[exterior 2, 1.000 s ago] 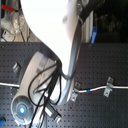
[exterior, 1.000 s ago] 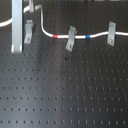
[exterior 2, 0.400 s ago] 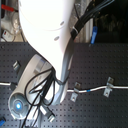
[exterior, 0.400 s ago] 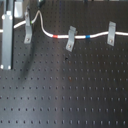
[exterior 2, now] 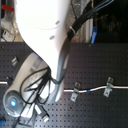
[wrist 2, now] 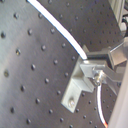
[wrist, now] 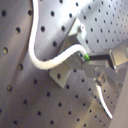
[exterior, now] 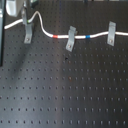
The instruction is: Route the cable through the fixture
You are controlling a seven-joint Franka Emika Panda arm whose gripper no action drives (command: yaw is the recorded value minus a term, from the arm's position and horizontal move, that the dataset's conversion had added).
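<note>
Mostly hidden end effector (wrist: 119,57), grip closed on cable, cable (exterior: 47,31) at fixture (exterior: 28,33), arm (exterior 2: 42,30) blocking board.

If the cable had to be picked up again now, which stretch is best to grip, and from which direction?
Probably the raised hump of the cable between the clip on the first exterior view's left and the middle clip. It arches free there, clear of both, so fingers could straddle it from above. The stretches at the clips look too crowded.
</note>
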